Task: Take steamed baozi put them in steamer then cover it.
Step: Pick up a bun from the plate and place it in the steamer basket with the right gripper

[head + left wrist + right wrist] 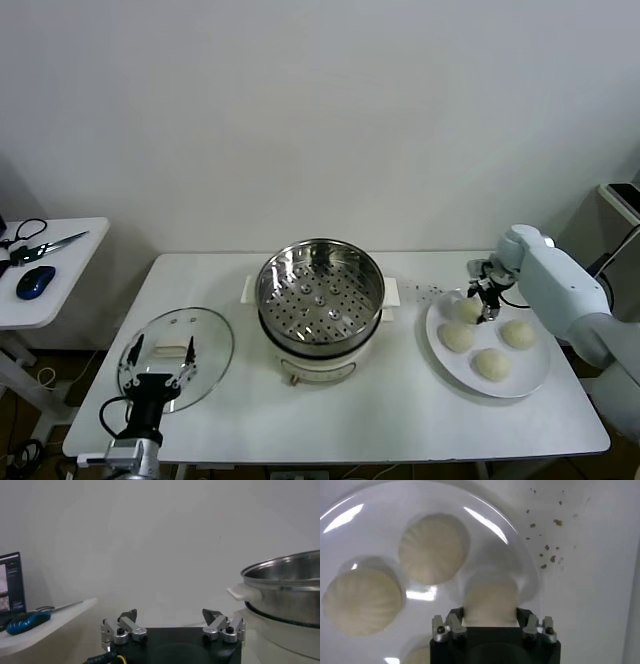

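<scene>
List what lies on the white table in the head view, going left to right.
Left gripper over the glass lid → steamer → plate of four baozi, with the right gripper closing on the back one.

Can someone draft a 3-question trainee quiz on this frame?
1. True or false: the steamer already holds a baozi.
2. Which gripper is closing on a baozi? A) left B) right C) neither
3. Fill in: the glass lid lies on the table to the steamer's ____ in the head view.

Key
1. False: its perforated basket is empty; all four baozi sit on the white plate.
2. B: the right gripper is closing on the bun; the left gripper hovers open over the lid.
3. Left.
</scene>
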